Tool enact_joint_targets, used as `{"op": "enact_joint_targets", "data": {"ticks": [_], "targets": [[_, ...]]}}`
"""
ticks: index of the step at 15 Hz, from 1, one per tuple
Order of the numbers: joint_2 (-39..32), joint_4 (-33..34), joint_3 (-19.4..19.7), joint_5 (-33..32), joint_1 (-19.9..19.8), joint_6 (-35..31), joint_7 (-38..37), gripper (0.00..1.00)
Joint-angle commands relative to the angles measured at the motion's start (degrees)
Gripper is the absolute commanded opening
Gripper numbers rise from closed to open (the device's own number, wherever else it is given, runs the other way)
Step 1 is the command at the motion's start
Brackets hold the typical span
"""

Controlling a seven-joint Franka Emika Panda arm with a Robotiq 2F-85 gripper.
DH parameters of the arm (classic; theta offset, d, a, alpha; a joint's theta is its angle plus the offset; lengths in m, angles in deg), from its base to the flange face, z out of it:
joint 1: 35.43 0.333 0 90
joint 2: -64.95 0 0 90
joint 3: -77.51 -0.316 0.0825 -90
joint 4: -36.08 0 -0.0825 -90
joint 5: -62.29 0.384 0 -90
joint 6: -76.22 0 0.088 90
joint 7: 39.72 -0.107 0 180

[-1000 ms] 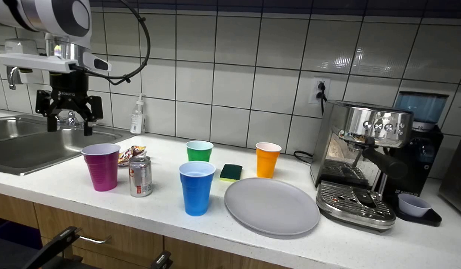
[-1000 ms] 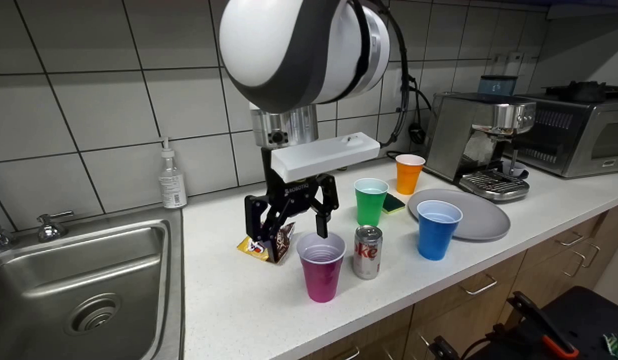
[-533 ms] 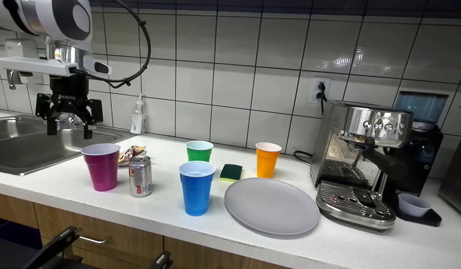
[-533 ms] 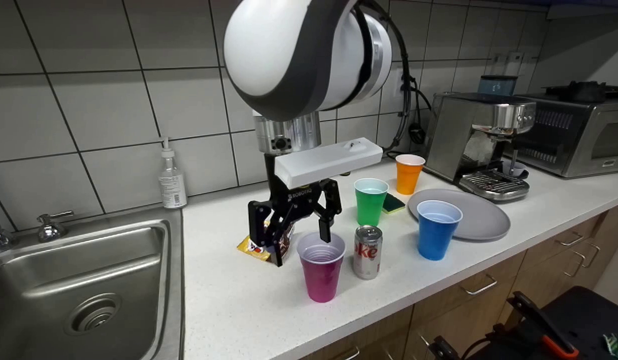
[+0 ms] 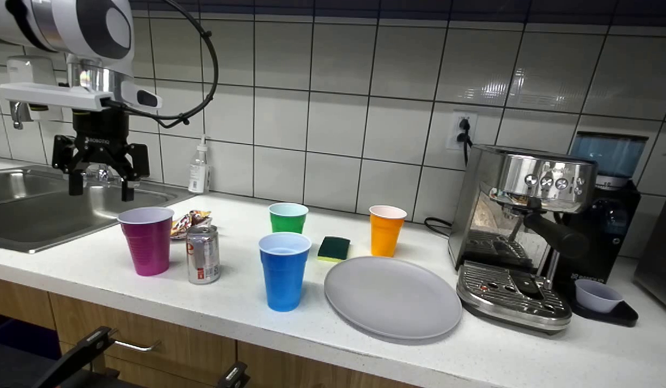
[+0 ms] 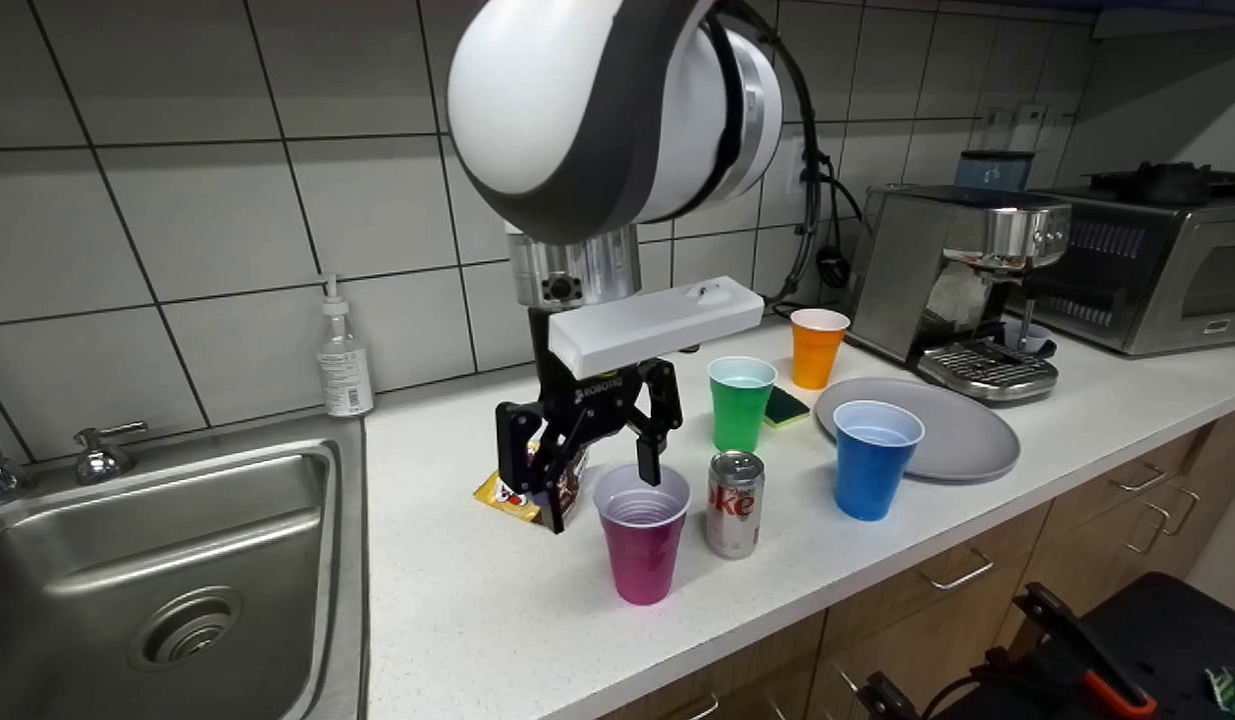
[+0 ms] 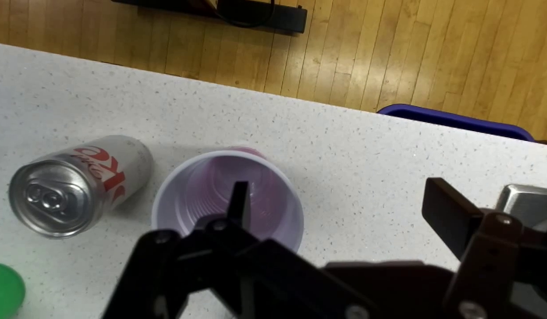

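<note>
Clearly, the black pincer (image 5: 101,191) hangs released, its jaws spread wide, and nearest to it is an upright magenta plastic cup (image 5: 145,245) with a pale inside, standing on the white speckled surface (image 5: 95,252) with one jaw above its rim. Near the cup are an upright silver metal can (image 5: 203,258) with red lettering and a crumpled yellow-and-brown packet (image 6: 503,497). Farther out are a green plastic cup (image 5: 288,221), a blue plastic cup (image 5: 283,277), a round grey plate (image 5: 392,296), an orange plastic cup (image 5: 386,234) and a silver coffee machine (image 5: 513,170).
</note>
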Motion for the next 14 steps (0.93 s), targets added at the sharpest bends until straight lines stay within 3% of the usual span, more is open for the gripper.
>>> {"op": "enact_joint_targets", "data": {"ticks": [1,14], "targets": [[-1.6,1.2,0.5,-0.8,-0.2,-1.4,0.4,1.00],[-7.5,1.9,2.4,-4.7,0.2,-6.7,-1.2,1.00]]}}
